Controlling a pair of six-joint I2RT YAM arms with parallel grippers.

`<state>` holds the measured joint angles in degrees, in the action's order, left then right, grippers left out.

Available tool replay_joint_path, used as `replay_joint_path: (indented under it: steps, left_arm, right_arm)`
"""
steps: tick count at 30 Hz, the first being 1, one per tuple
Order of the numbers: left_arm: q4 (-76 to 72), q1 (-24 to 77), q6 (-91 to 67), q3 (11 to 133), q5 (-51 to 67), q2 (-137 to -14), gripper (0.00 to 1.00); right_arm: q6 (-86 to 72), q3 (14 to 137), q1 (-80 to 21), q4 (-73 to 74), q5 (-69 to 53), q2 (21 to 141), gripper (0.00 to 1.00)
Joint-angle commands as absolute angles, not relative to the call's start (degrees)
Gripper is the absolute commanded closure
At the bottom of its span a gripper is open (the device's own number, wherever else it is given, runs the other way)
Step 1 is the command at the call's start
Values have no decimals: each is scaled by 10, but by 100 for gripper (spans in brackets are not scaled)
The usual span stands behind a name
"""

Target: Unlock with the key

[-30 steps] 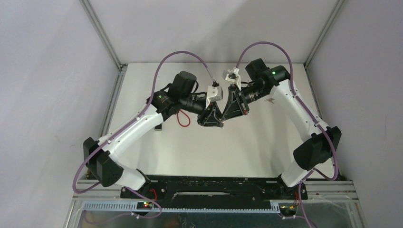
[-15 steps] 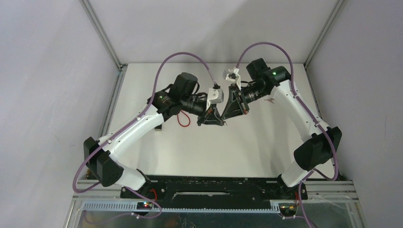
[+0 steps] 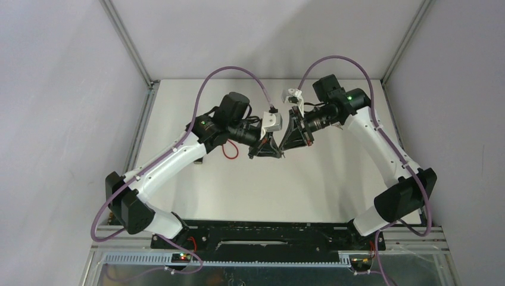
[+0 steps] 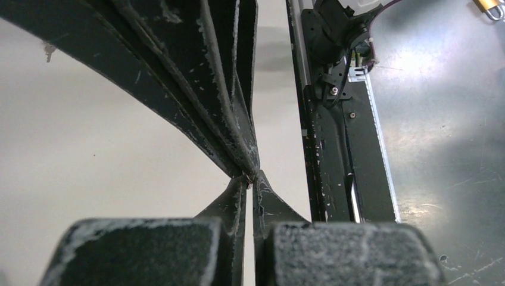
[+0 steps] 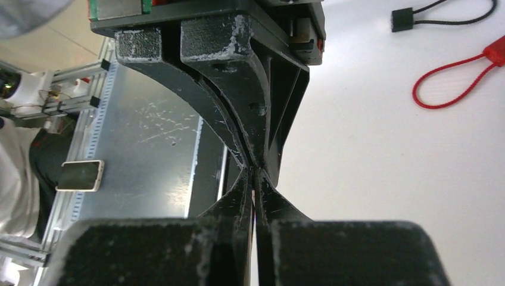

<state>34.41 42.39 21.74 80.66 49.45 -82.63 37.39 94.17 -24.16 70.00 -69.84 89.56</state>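
Top external view, and the two arms are nose to nose over the middle of the table [image 3: 333, 179]. The left gripper [image 3: 275, 154] and right gripper [image 3: 286, 149] are tip to tip, touching or as good as. Both elbows are out wide and both wrists are turned inward and pitched down, so the fingers make one line running across between them.

On the left wrist camera, its own jaws are pressed to a hairline slit. The right's jaws come straight at them, pinched just as tight. There's a tiny glint [image 4: 248, 177] right where they meet. That could be the key, but I can't tell, and no key shows plainly anywhere. If it is the key, it is pinched between the tips of the left jaws.

A brass-coloured thing [image 4: 489, 5], maybe the padlock, sits well beyond the jaws, past the base rail [image 4: 333, 149]. A red cord loop [image 5: 452, 83] lies on the table, off to the side of the right jaws.
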Motion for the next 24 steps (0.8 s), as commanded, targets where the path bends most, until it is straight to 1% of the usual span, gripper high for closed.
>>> replay_joint_path:
  steps: [1,10,13,24]
  left_arm:
    - [357,418,232,801,472,-798,100]
    - [359,417,233,797,436,-795,100]
    - [358,417,231,792,435,-795,100]
    - [362,414,236,786,446,-795,100]
  right_arm:
    - [358,930,-239,689,-616,861,99]
    - [334,900,-271,650,-524,826,98]
    - [327,897,-273,643,-521,820,100]
    - [325,904,-272,644,-531,816,100]
